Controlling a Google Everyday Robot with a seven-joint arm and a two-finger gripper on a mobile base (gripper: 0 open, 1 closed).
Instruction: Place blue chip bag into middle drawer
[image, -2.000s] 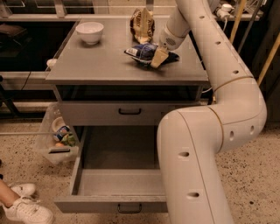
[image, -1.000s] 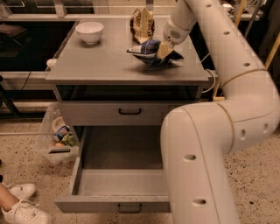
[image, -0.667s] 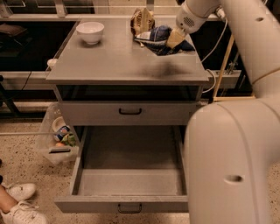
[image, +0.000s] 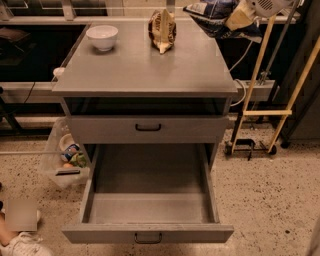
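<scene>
Camera view: nearest, the drawer (image: 150, 207) stands pulled open under the shut upper drawer (image: 100, 129). On the table (image: 145, 67) sit a bowl (image: 102, 36) and a brown bag (image: 162, 29). Farthest, top right, the gripper (image: 235, 21) pinches the blue bag (image: 212, 19) aloft beside the table's rear corner.

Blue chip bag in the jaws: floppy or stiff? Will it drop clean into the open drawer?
Probably floppy: the blue chip bag droops around the gripper, aloft at top right. Likely light, since one pinch carries it. It should settle flat on the open drawer floor, not roll.
</scene>
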